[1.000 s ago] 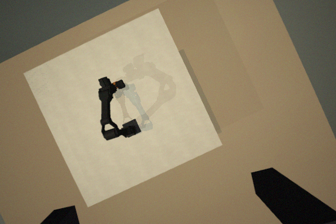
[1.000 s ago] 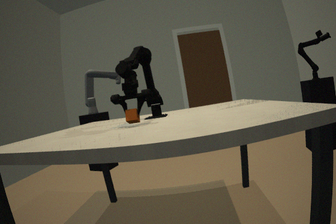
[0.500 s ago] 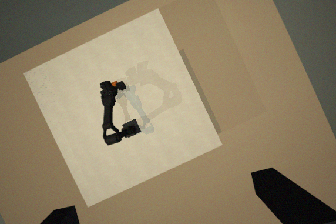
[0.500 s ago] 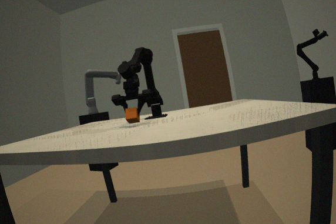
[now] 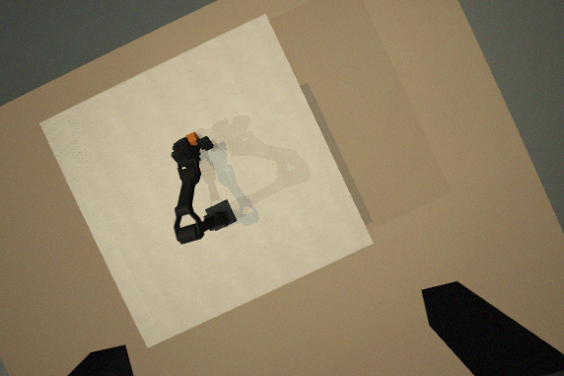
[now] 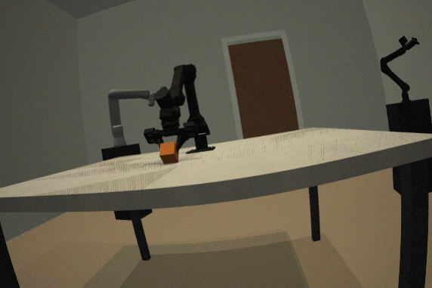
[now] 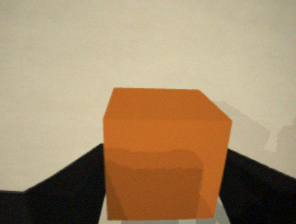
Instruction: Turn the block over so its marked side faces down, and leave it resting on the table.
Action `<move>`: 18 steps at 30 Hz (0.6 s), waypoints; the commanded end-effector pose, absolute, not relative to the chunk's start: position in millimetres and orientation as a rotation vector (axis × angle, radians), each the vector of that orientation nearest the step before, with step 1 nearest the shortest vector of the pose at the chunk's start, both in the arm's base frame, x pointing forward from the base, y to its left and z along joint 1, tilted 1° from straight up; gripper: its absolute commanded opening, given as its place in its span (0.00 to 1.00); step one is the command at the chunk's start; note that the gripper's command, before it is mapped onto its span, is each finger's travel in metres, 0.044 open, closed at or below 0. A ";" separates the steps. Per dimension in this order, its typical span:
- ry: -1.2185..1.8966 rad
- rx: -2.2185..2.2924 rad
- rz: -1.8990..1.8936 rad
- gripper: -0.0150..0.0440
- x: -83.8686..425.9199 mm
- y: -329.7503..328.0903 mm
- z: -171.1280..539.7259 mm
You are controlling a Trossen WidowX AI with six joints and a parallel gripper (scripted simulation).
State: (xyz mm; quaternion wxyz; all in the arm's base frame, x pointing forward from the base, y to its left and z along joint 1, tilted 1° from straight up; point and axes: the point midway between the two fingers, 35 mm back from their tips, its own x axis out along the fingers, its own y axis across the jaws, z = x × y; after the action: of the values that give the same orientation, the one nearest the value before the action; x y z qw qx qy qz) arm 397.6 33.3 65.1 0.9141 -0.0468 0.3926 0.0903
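The orange block point(image 5: 191, 138) point(image 6: 168, 150) point(image 7: 160, 135) is between the two black fingers of my gripper point(image 7: 160, 152). The gripper is shut on it, with one finger on each side in the wrist view. In the exterior view the block is tilted and sits low over the pale table point(image 5: 276, 208) point(image 6: 264, 167); whether its lower edge touches the table I cannot tell. The faces that show are plain orange with shadows on them. No marked side shows, so where it points is hidden.
The arm's base point(image 5: 221, 214) point(image 6: 201, 148) stands on the table, behind the block in the exterior view. A grey arm point(image 6: 114, 114) and another black arm point(image 6: 394, 72) stand on separate pedestals beyond the table. A brown door point(image 6: 264, 88) is in the back wall.
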 end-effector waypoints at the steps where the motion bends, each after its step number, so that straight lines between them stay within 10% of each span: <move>1: 0.745 -0.083 0.189 0.25 398.1 33.7 60.4; 18: 0.505 -0.065 0.199 0.25 384.4 32.8 56.1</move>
State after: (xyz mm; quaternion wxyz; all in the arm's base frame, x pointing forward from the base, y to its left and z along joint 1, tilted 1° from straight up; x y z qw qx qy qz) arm 386.0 32.3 55.0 0.9597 -0.0357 0.2616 0.0965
